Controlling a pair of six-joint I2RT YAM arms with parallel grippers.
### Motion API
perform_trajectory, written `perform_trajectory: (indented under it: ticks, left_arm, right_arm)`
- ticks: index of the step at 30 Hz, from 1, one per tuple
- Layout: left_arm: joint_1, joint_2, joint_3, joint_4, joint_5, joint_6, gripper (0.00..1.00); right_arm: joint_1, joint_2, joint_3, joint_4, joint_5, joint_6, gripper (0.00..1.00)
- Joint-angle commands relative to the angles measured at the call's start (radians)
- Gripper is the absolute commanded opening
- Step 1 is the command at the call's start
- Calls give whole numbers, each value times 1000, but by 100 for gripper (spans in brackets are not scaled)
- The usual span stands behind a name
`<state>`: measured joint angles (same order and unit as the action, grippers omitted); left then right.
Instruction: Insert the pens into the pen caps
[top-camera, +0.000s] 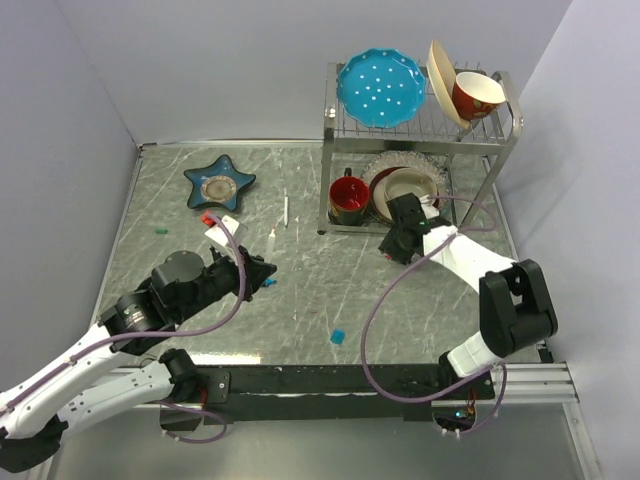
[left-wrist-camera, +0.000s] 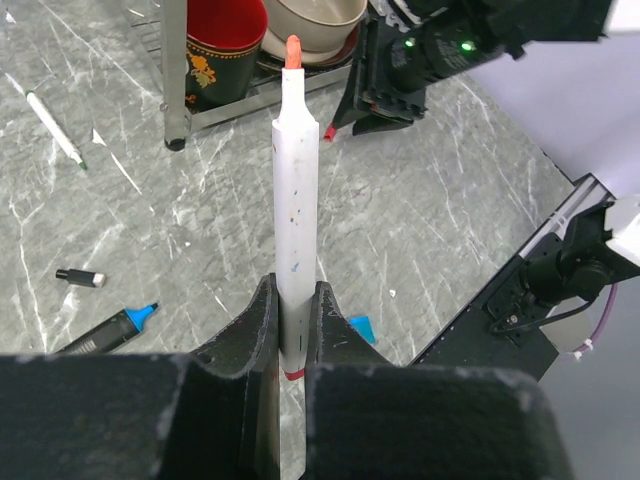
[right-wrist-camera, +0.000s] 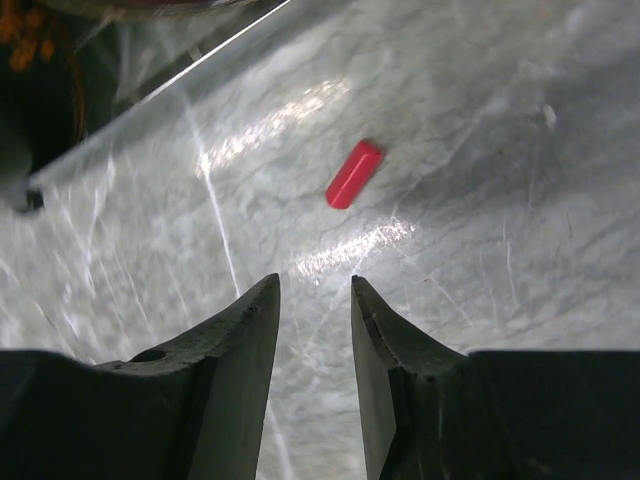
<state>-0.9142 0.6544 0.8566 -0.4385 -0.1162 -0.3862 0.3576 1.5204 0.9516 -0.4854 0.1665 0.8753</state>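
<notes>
- Left wrist view: shows the left pincer (left-wrist-camera: 292, 300) pinching a white pen (left-wrist-camera: 297, 190) low on its barrel, just above a red band.
- Holds that pen off the surface (left-wrist-camera: 420, 200), orange-red tip toward 12 o'clock, in line with the rack (left-wrist-camera: 175, 70) and the red mug (left-wrist-camera: 222, 40).
- Finds a black marker (left-wrist-camera: 110, 330) with a blue end lying at 8 o'clock of the fingers, and a black cap (left-wrist-camera: 80, 278) just above it, apart.
- Places a thin pen (left-wrist-camera: 55, 128) at 10 o'clock, well apart, flat on the marble.
- Catches a blue cap (left-wrist-camera: 362, 328) at 4 o'clock, near the right-hand finger.
- Right wrist view: shows the right pincer (right-wrist-camera: 315, 300) spread, with nothing between the fingers.
- Puts a red cap (right-wrist-camera: 354, 174) at 12 o'clock of the gap, flat on the surface and clear of both fingertips.
- Top external view: sets the right pincer at 6 o'clock of the rack's front edge and the left one at 9 o'clock of it, well apart.
- Shows a star dish (top-camera: 219, 182) at 11 o'clock of the left pincer.
</notes>
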Motion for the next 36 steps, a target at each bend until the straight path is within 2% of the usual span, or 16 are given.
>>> perform_trajectory:
  ticks: [1, 6, 13, 36]
  left_arm:
    - [-2, -21, 1, 24, 23, 9, 1]
    - [-3, -25, -2, 26, 26, 7, 1]
    - [-2, -26, -5, 32, 49, 10, 1]
    - [-2, -32, -7, 30, 32, 7, 1]
  right_arm:
    - [-3, 79, 127, -171, 114, 255, 42]
    - [-2, 190, 258, -318, 180, 338, 42]
    - [-12, 231, 269, -312, 222, 389, 41]
    - [-25, 353, 299, -268, 238, 390, 40]
